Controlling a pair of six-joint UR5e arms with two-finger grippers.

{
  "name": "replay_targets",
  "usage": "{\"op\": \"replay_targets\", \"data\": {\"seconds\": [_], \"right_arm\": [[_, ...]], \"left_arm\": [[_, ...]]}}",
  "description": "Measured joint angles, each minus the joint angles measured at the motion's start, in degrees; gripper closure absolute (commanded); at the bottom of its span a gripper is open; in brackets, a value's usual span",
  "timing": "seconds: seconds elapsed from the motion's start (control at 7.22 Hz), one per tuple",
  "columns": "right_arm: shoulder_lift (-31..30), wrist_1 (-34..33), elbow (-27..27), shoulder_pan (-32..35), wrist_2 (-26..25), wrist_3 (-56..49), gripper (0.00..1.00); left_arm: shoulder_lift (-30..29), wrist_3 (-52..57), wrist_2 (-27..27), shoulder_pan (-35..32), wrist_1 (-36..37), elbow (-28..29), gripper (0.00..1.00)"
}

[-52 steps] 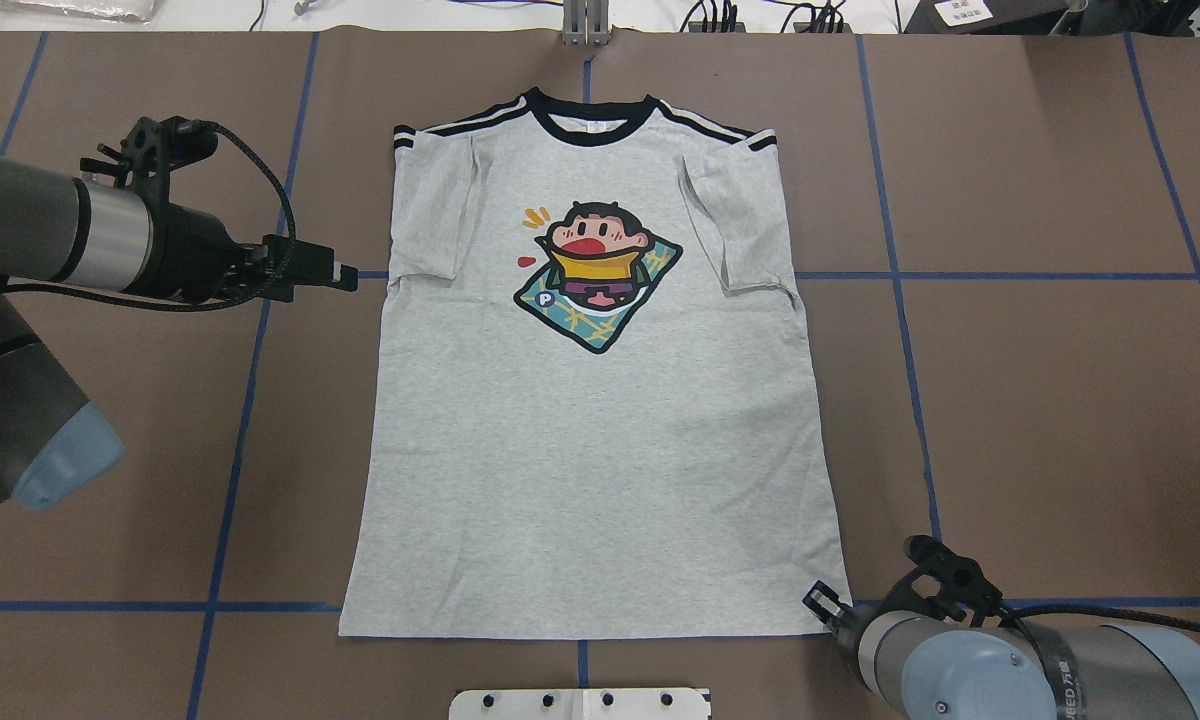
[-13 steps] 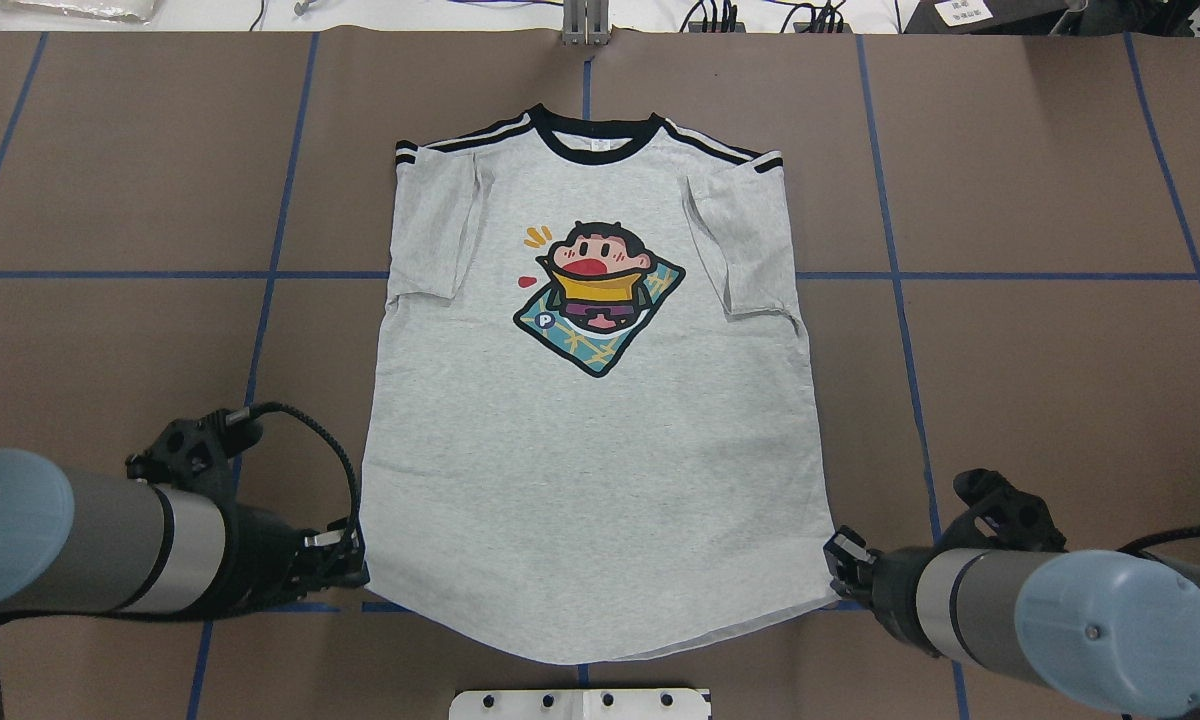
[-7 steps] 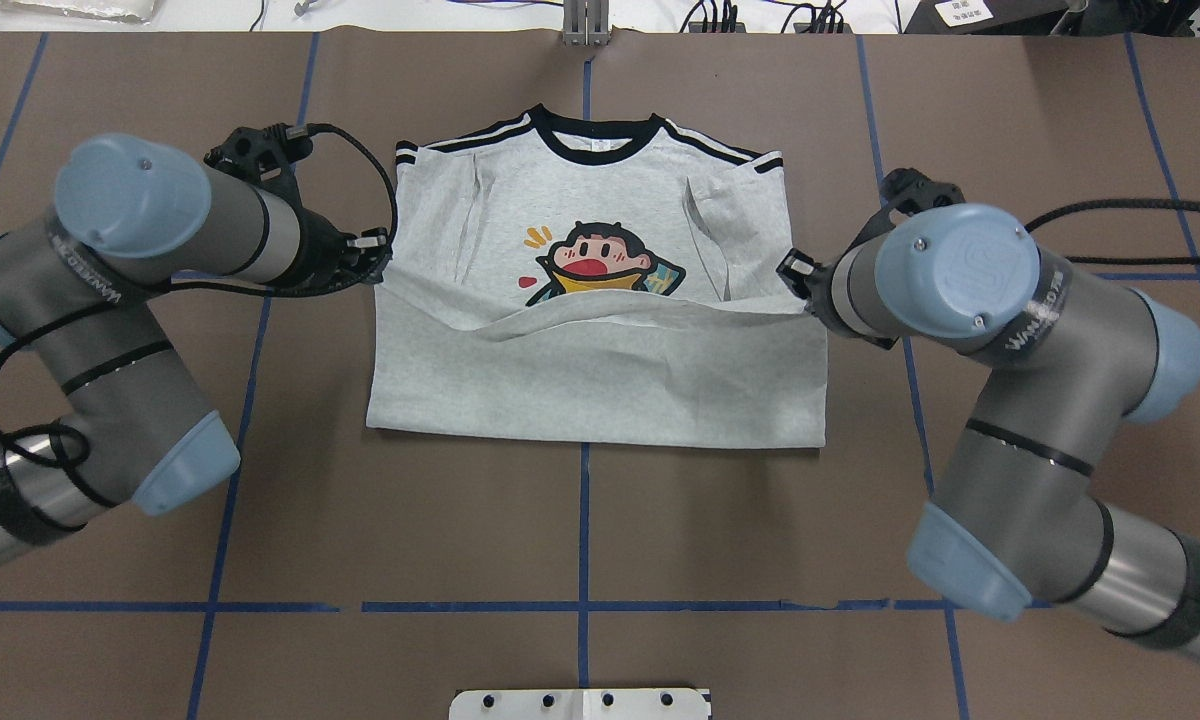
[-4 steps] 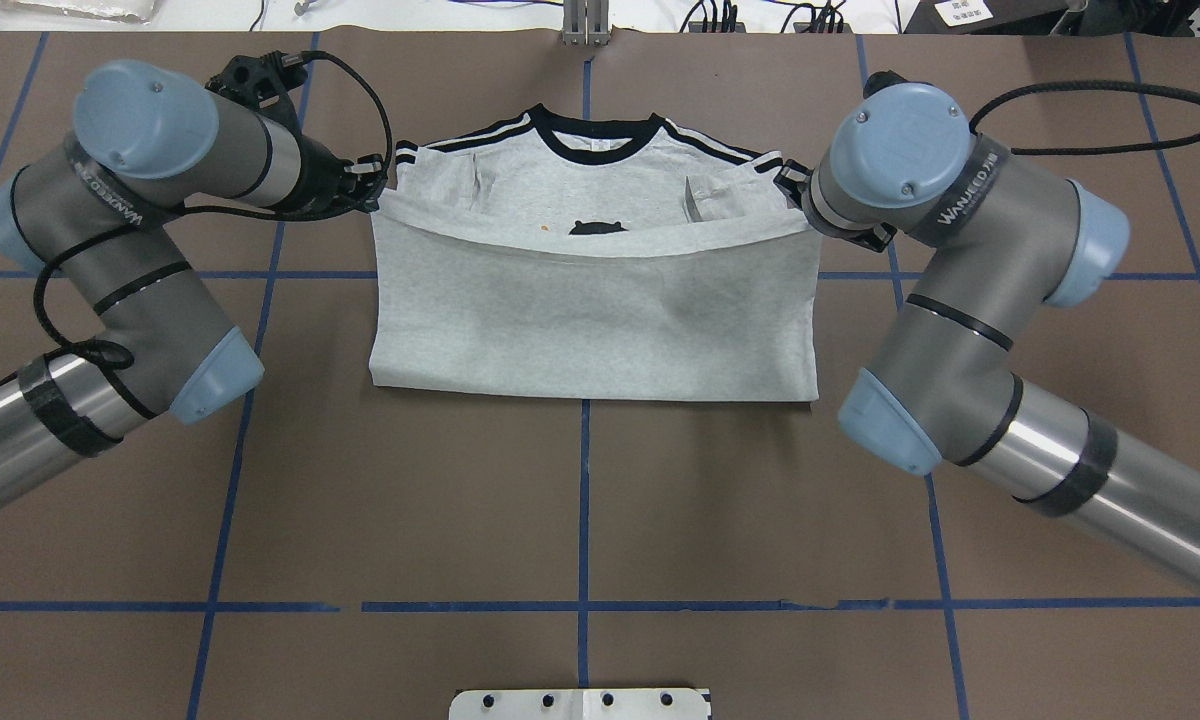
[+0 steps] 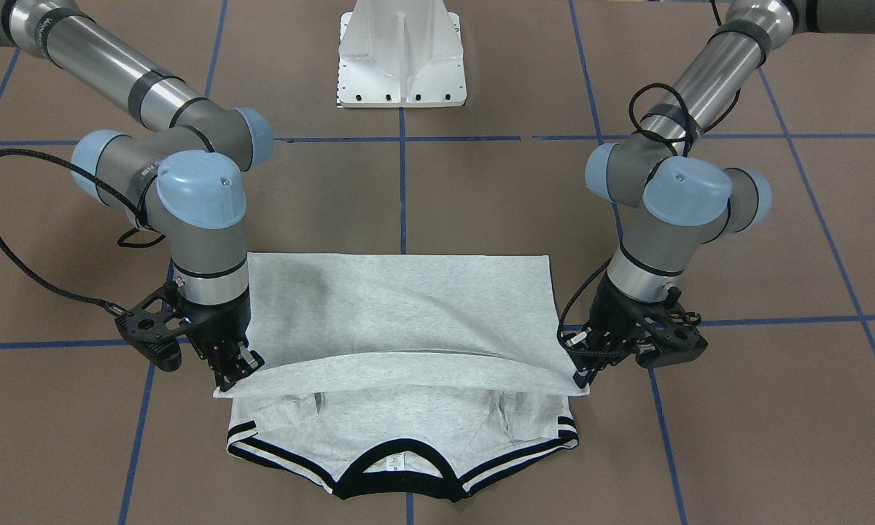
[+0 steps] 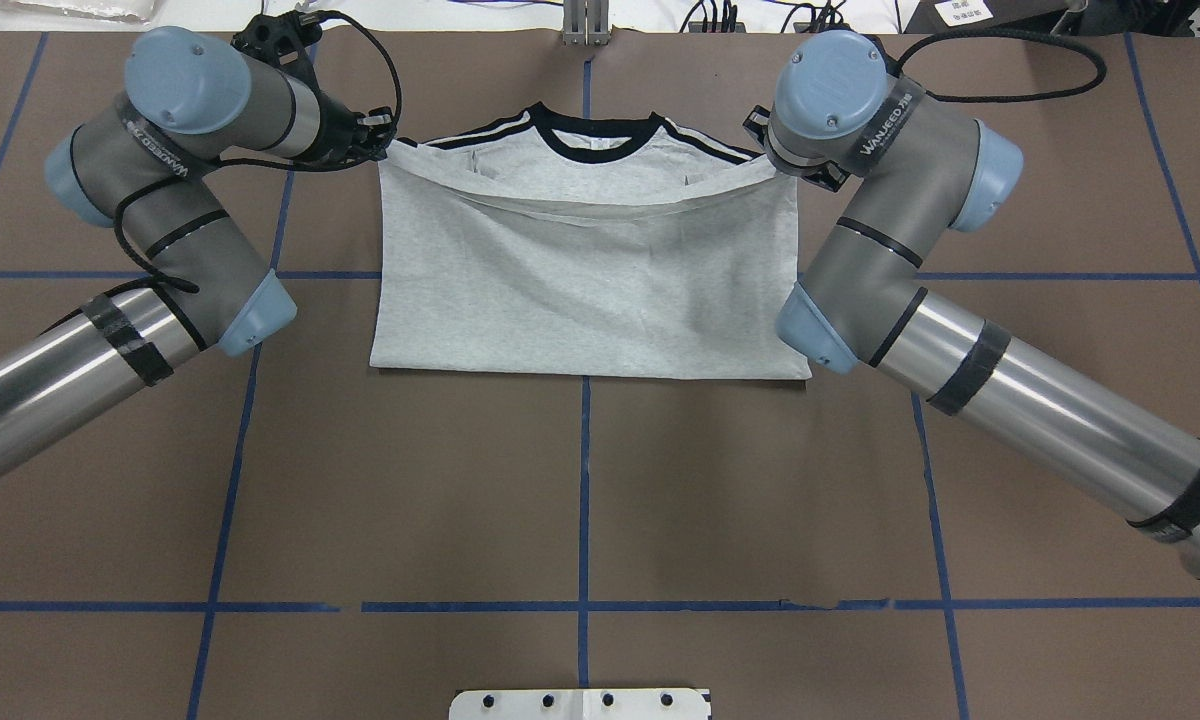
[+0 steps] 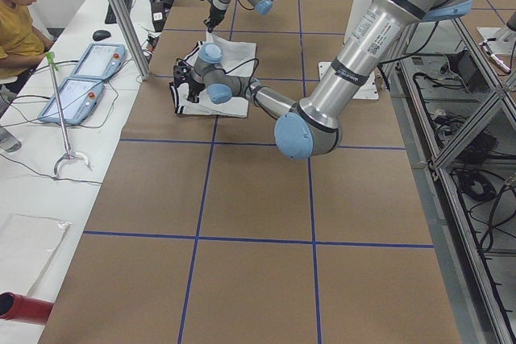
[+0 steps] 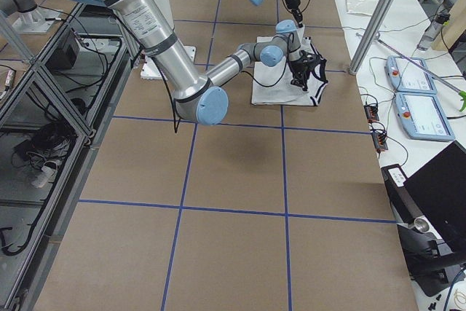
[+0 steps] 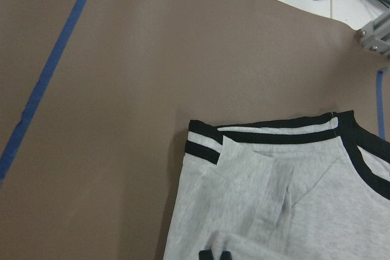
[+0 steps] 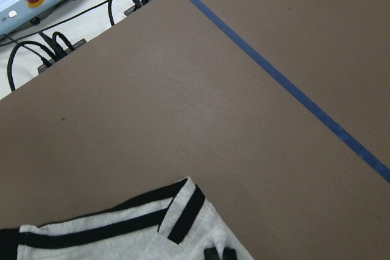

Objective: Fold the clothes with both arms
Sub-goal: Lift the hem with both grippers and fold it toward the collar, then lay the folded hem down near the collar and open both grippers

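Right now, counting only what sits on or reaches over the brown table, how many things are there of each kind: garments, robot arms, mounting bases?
T-shirt: 1
Robot arms: 2, the left arm and the right arm
White pedestal base: 1
Total: 4

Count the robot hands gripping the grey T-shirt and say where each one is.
2. The left hand pinches one hem corner of the T-shirt; the right hand pinches the opposite corner. Neither is hidden.

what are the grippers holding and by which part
The T-shirt: the left gripper pinches one bottom-hem corner, the right gripper the other.
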Motion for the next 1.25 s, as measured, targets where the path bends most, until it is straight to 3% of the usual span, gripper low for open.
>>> {"op": "replay_targets", "data": {"seconds": [0.28, 0.83, 0.97, 1.11, 1.25], "right_arm": [[1.35, 3.03, -4.23, 1.54, 0.16, -0.60, 1.00], [2.50, 4.31, -7.26, 2.24, 0.30, -1.22, 1.00], [2.98, 4.41, -7.92, 2.15, 0.32, -1.21, 1.00], [3.46, 4.45, -8.42, 2.10, 0.33, -1.21, 0.86], [3.70, 4.47, -8.62, 2.07, 0.34, -1.19, 0.65]], "left_arm": [[-2.02, 1.14, 1.56, -0.71, -1.29, 3.81, 1.00], [-2.89, 2.66, 1.82, -1.53, -3.02, 6.91, 1.00], [-3.18, 2.68, 1.82, -1.53, -4.20, 8.09, 0.82], [-3.40, 2.69, 1.82, -1.52, -4.79, 8.75, 0.62], [-3.57, 2.69, 1.82, -1.55, -5.01, 9.06, 0.56]]}}
